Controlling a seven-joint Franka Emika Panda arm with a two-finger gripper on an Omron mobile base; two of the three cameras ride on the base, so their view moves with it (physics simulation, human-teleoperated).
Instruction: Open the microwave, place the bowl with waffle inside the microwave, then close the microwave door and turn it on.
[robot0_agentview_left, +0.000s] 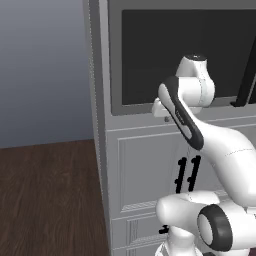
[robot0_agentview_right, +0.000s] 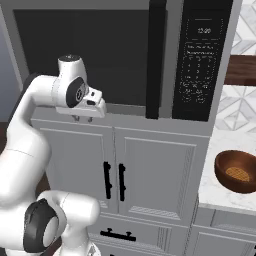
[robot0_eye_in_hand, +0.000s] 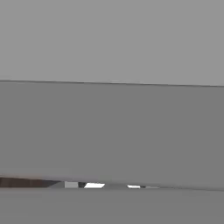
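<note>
The robot's hand sits pressed close against the lower grey frame of the microwave door, just below the bottom left part of the dark glass; its fingers are hidden against the frame, so whether they are parted or clenched cannot be told, and nothing is seen held in them. From the hand camera, flat grey surfaces meet along 1 straight seam. Behind the hand the white arm bends back and down from the door.

The door is shut, flush with the microwave, its wide dark window spanning most of the front. The long black bar handle runs upright along the door's right edge, well to the right of the hand. Right of the handle stands the black control panel with its small display and rows of buttons.

Below the microwave are 2 grey cabinet doors, each with a short black upright handle near the middle seam, and a drawer front with a black pull beneath them.

The bowl, brown and round with a golden waffle inside, rests on the pale bench to the right of the microwave and lower than it, well apart from the hand. Wood floor lies left of the microwave.
</note>
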